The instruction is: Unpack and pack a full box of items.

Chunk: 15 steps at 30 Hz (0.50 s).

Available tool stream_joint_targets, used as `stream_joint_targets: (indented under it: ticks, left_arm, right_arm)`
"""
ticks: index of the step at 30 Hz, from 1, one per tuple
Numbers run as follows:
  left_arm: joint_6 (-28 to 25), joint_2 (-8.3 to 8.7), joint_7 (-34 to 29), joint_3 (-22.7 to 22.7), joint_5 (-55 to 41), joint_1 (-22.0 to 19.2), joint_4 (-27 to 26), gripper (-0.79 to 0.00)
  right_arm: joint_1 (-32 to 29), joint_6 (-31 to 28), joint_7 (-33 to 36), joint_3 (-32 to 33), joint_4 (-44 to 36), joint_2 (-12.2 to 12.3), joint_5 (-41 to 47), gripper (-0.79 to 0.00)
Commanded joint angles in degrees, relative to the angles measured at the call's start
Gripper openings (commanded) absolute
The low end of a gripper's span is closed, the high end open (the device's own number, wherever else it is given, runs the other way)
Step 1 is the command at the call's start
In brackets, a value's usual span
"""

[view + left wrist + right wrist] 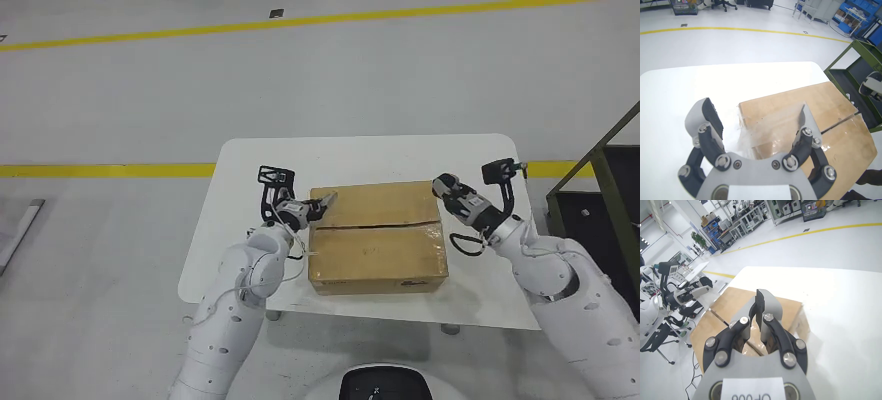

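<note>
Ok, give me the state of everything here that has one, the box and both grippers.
box: shut, flaps down, a dark gap along the seam.
left gripper: open, holding nothing, at one end of the box.
right gripper: shut, holding nothing, at the other end.

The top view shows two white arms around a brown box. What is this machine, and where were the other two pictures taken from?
It is a two-armed robot at a white table. The top view looks down from a camera above its arms. The other two pictures come from cameras on the wrists, one per arm. On the table lies one closed cardboard box, its seam showing as a dark gap. The left fingers are spread open at one end of the box. The right fingers are pressed together near the other end. Neither pair holds anything.
</note>
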Motion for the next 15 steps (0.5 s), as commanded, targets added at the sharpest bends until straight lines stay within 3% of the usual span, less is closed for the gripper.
stream_joint_targets:
  ticks: [1,4,6,15]
  left_arm:
    - [-0.7,-0.34,-0.2,1.9,1.6,-1.2,-0.4,0.000]
    - [-2.3,-0.97,-0.5,5.0,3.2,-3.1,-0.8,0.000]
    - [-3.1,-1.70,-0.7,6.6,-0.6,-4.3,-0.4,0.000]
    - [-3.3,-5.68,-0.7,17.7,-0.9,-12.9,5.6,0.000]
  right_arm:
    - [-1.5,0.3,0.9,3.2,-1.3,0.5,0.9,-0.785]
    - [-3.7,0.6,1.3,6.5,-3.0,0.9,2.2,-0.785]
    - [-5.0,0.8,1.2,8.4,-3.5,1.2,3.1,-0.785]
    - [-9.4,0.8,0.2,13.9,-4.3,1.8,6.2,-0.785]
